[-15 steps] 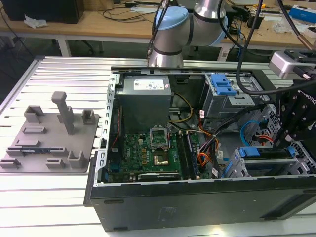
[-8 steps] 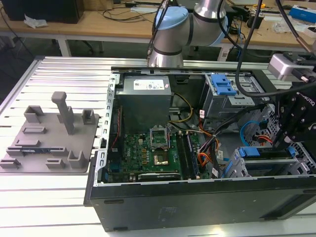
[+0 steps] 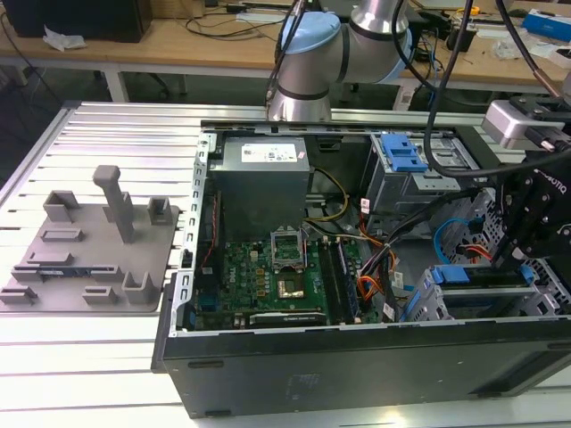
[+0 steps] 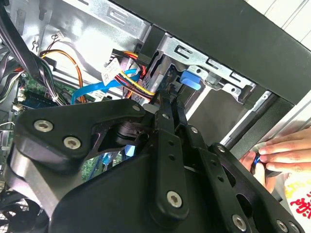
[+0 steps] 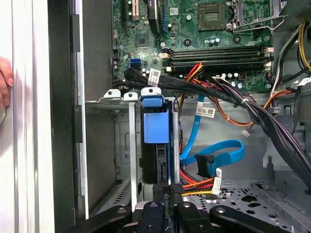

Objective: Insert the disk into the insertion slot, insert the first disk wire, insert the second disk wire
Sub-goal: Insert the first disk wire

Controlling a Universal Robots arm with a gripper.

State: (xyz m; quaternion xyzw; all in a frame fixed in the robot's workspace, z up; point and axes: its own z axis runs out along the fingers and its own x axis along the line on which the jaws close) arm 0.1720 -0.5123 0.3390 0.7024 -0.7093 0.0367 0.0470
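Note:
The disk [image 5: 156,160] stands on edge inside the insertion slot [image 5: 124,145], its blue carrier [image 5: 156,127] facing out. In the exterior view the disk [image 3: 486,275] sits in the grey cage [image 3: 446,308] at the case's front right corner. My gripper [image 5: 168,188] is at the disk's open end, its jaws shut on the black plug of the red-yellow-black disk wire [image 5: 199,183]. In the second wrist view my gripper [image 4: 171,94] reaches beside the carrier's blue tab [image 4: 190,79], with that wire bundle [image 4: 131,77] running up to its tip. A blue flat wire [image 5: 228,148] with a black plug [image 5: 204,165] lies loose nearby.
A person's hand [image 4: 284,148] is outside the case, clear of its wall, also seen as a hand [image 5: 5,82] in the first wrist view. A bigger bay with a blue latch [image 3: 401,156] stands behind. Black cable bundles [image 5: 252,109] cross above the cage. The motherboard [image 3: 285,272] fills the case's middle.

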